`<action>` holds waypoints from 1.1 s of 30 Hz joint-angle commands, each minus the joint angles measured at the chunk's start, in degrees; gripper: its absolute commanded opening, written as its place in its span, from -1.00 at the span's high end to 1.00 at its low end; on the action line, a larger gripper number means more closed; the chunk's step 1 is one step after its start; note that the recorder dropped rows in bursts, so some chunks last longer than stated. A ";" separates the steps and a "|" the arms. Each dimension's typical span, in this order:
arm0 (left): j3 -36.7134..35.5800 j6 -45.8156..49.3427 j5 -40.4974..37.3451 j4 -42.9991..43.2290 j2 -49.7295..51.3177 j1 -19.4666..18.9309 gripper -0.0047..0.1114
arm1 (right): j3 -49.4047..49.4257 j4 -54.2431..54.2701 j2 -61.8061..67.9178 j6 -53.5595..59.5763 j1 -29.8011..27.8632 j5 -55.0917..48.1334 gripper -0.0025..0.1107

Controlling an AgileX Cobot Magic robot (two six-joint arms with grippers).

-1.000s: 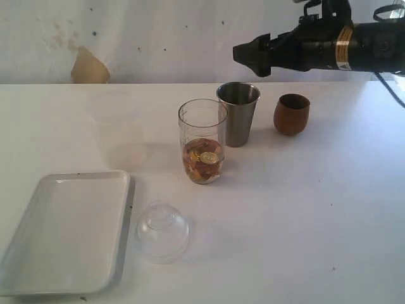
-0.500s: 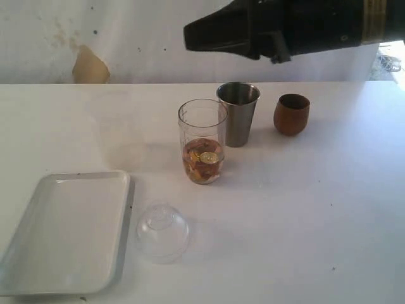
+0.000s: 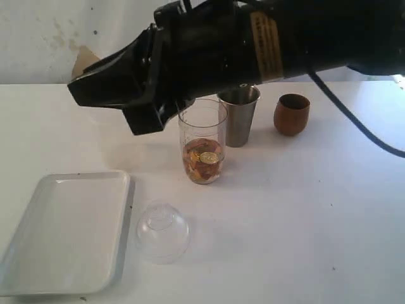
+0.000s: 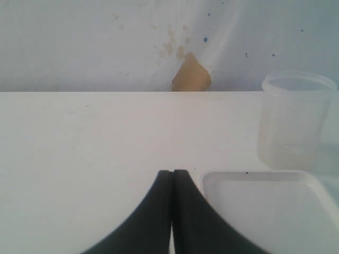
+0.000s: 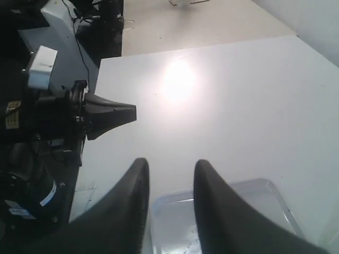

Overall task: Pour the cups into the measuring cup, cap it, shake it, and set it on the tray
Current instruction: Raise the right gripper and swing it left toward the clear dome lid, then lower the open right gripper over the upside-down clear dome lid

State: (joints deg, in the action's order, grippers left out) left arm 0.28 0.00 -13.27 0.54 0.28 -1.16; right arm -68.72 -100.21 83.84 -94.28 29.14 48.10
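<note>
Right arm (image 3: 272, 44): stretched in from the right edge of the worktop (image 3: 304, 209), sloping down leftward past its middle.
Right fingers (image 3: 85, 94): aloft, parted by a narrow gap, empty.
Left fingers (image 4: 172, 182): pressed together, empty, well above the table beside the tray (image 3: 63, 234), aimed at the far edge.
Measuring cup (image 3: 202, 142): upright mid-worktop, coin-like pieces at bottom.
Steel tumbler (image 3: 239, 120), wooden cup (image 3: 292, 114): upright, nearer the far edge, tumbler just beside the measuring cup.
Tray: near left corner, dome lid (image 3: 162, 231) just beside it.
</note>
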 commanded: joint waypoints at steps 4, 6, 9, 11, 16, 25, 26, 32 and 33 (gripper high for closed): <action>-0.28 0.00 -0.10 0.08 -0.28 0.23 0.92 | -0.82 0.27 -1.59 -6.84 0.12 -17.61 0.90; -0.28 0.00 -0.10 0.08 -0.28 0.23 0.92 | -0.82 0.27 -1.82 -7.26 0.12 -22.52 0.96; -0.28 0.00 -0.10 0.08 -0.28 0.23 0.92 | -0.82 0.27 -1.82 -6.38 0.25 -28.87 0.96; -0.28 0.00 -0.10 0.08 -0.28 0.23 0.92 | -0.82 0.27 -2.00 0.99 1.58 -38.19 0.96; -0.28 0.00 -0.10 0.08 -0.28 0.23 0.92 | -1.58 6.42 -1.79 19.18 10.60 -81.74 0.96; -0.28 0.00 -0.10 0.08 -0.28 0.23 0.92 | -16.96 69.37 0.33 78.54 12.50 -106.52 0.96; -0.28 0.00 -0.10 0.08 -0.28 0.23 0.92 | -18.30 74.11 0.33 82.84 12.50 -107.99 0.96; -0.28 0.00 -0.10 0.08 -0.28 0.23 0.92 | -19.83 88.24 2.11 90.82 12.62 -115.70 0.75; -0.28 0.00 -0.10 0.08 -0.28 0.23 0.92 | -19.83 89.13 2.96 90.93 12.62 -117.61 0.63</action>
State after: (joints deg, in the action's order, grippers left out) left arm 0.28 0.00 -13.27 0.54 0.28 -1.16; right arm -88.27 -15.16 84.88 -6.13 41.65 -64.04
